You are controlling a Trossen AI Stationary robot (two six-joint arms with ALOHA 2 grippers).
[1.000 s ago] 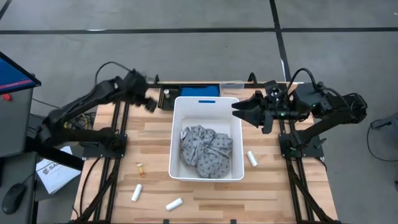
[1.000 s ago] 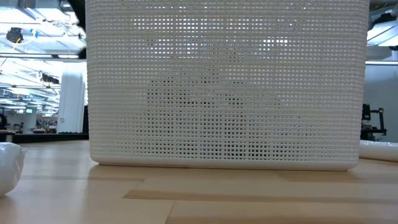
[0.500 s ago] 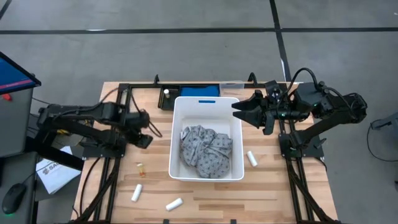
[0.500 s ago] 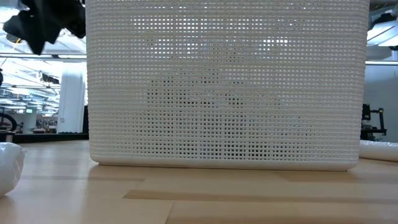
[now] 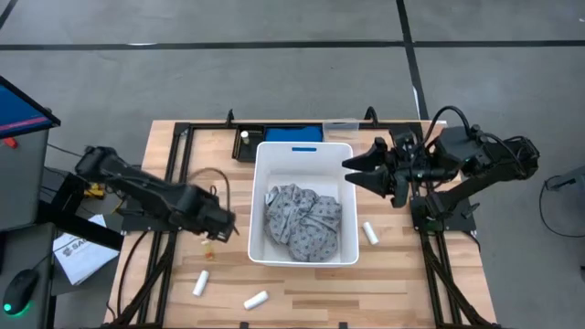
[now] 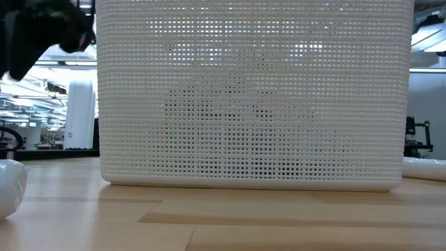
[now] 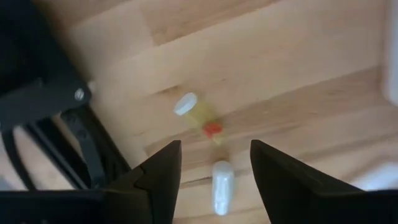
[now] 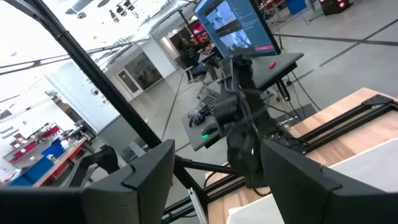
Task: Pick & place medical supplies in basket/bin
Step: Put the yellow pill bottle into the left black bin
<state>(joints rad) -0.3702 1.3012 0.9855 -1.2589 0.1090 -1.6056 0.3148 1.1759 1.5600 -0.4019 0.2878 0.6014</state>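
Observation:
The white tub [image 5: 259, 203] stands mid-table with a blue label [image 5: 303, 148] at its far end; its perforated wall [image 6: 251, 97] fills the low view. The grey speckled fabric [image 5: 302, 219] lies crumpled inside it. White rolls lie on the table at the tub's right [image 5: 370, 233] and near the front edge [image 5: 200, 283] [image 5: 255, 299]. A small yellow vial [image 7: 199, 115] with a white cap lies on its side left of the tub. My left gripper [image 5: 219, 228] [image 7: 214, 168] is open above the vial. My right gripper [image 5: 352, 174] [image 8: 217, 180] is open and empty above the tub's far right rim.
A blue box [image 5: 292, 134] and a small dark bottle [image 5: 244, 137] sit behind the tub. Black frame rails [image 5: 174, 210] run along both table sides. A roll [image 7: 222, 186] lies just below the vial in the left wrist view. A screen [image 5: 23, 110] stands off the table's left.
My left gripper has swung from the table's far left corner toward the near edge and down, and now hangs over the yellow vial beside the tub's left wall. The tub, fabric and rolls have stayed where they were.

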